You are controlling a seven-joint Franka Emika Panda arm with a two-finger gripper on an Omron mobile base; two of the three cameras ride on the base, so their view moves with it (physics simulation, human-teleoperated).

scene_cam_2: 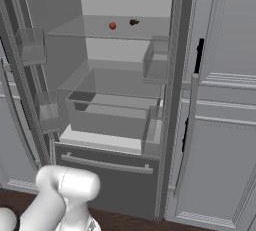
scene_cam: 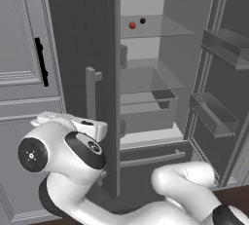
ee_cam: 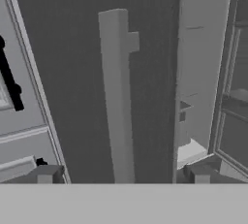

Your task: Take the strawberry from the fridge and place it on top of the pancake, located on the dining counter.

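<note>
- Left base view: the strawberry (scene_cam: pixel 132 25) sits on the upper glass shelf (scene_cam: pixel 160 28) of the open fridge (scene_cam: pixel 146 73), just beside a tiny dark ball (scene_cam: pixel 142 21). The white arm is folded low in front of the open left door (scene_cam: pixel 82 48), well below that shelf. The hand faces that door's pale bar handle (scene_cam: pixel 90 92). My guess is that a straight reach upward could clip the door edge or the handle.
- Right base view: the strawberry (scene_cam_2: pixel 112 25) lies left of the dark ball (scene_cam_2: pixel 133 22), near but apart. A clear drawer (scene_cam_2: pixel 112 105) sits below the shelf, and door bins (scene_cam_2: pixel 32 45) hang on the opened door. Grabbing the wrong small round thing looks a real risk.
- Hand view: the gripper (ee_cam: pixel 123 175) shows two dark fingertips (ee_cam: pixel 46 173) spread wide apart, gripping nothing. The bar handle (ee_cam: pixel 116 97) stands between them, ahead and untouched. A grey cabinet (ee_cam: pixel 14 97) with a black handle (ee_cam: pixel 10 85) lies to one side.
</note>
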